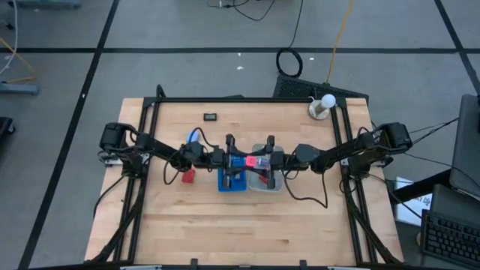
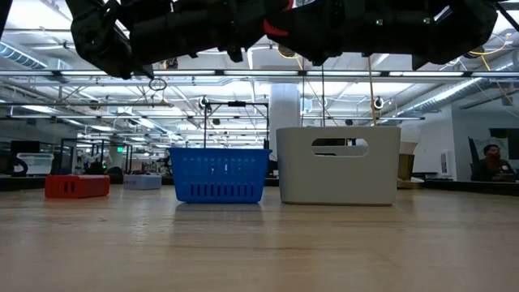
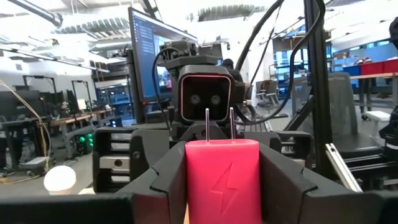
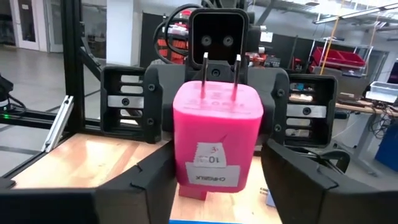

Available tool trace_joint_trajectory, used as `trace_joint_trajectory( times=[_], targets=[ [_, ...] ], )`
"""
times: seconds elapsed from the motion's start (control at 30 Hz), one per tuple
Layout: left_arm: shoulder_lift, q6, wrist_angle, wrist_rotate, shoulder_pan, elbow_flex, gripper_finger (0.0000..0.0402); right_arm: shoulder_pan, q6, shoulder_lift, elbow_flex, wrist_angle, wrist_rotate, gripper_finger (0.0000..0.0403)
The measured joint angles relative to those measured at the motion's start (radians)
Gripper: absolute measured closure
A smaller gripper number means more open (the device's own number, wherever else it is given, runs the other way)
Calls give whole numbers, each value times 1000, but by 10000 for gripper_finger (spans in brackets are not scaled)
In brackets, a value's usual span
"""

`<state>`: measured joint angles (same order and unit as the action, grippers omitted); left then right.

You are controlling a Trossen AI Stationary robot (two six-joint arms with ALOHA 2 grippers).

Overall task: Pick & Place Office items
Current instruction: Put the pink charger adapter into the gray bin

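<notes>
Pink boxy plastic charger [image 3: 222, 180], two metal prongs up, clamped by left end effector [image 3: 222, 186]; right end effector [image 4: 214, 186] closing on it too.

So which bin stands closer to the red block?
The blue slotted bin: it stands between the red block and the pale bin with the handle cutout.
</notes>
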<state>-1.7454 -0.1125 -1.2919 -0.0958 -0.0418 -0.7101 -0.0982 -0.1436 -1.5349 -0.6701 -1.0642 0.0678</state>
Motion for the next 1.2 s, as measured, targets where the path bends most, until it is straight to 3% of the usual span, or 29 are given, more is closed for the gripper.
trace_joint_trajectory(
  times=[0.1,0.4,1.0,1.2],
  targets=[
    [1,-5,1,2,0,0,248,0,7,1,0,-4,3,212],
    [1,22,6,27,-1,0,185,0,-1,0,0,-1,-11,255],
    [0,25,1,38,-13,0,222,0,-3,0,0,0,-17,255],
    [12,44,6,48,-21,1,192,0,-3,1,0,-2,-14,251]
  ],
)
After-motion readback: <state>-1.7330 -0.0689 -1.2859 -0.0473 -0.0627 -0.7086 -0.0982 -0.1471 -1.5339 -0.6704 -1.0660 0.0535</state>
